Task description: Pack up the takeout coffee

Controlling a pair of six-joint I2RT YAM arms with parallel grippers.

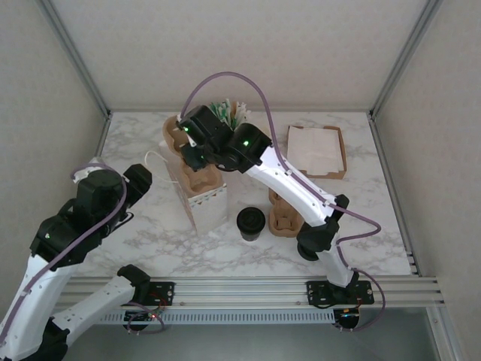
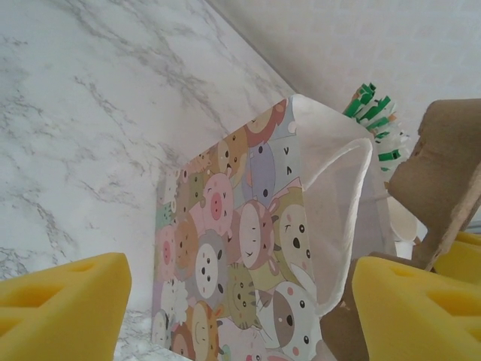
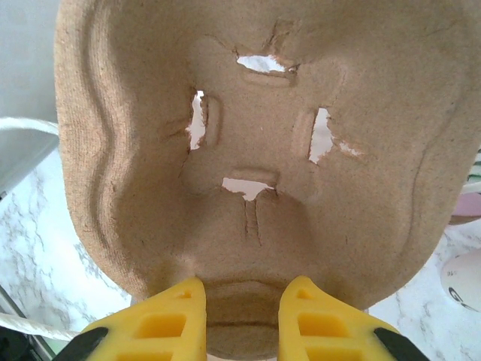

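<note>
Right wrist view: the right tool [image 3: 242, 292] pinched the rim of the pulp carrier [image 3: 255, 150] at the mouth of the paper bag [image 1: 207, 207]. The left tool [image 2: 240, 286] stood wide beside the bag, holding nothing. The takeout coffee [image 1: 250, 222] sat on the counter [image 1: 361, 218] just right of the bag — untouched. By my judgement, the carrier wanted lowering level — with the bag mouth held wide.

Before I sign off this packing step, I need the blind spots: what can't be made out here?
Inside of the cartoon-print paper bag: top view, covered by the brown moulded-pulp cup carrier.
Contents of the black-lidded paper coffee cup: top view, lid hides them.
Green-and-white striped items: left wrist view, partly behind the carrier, too small to identify.
</note>
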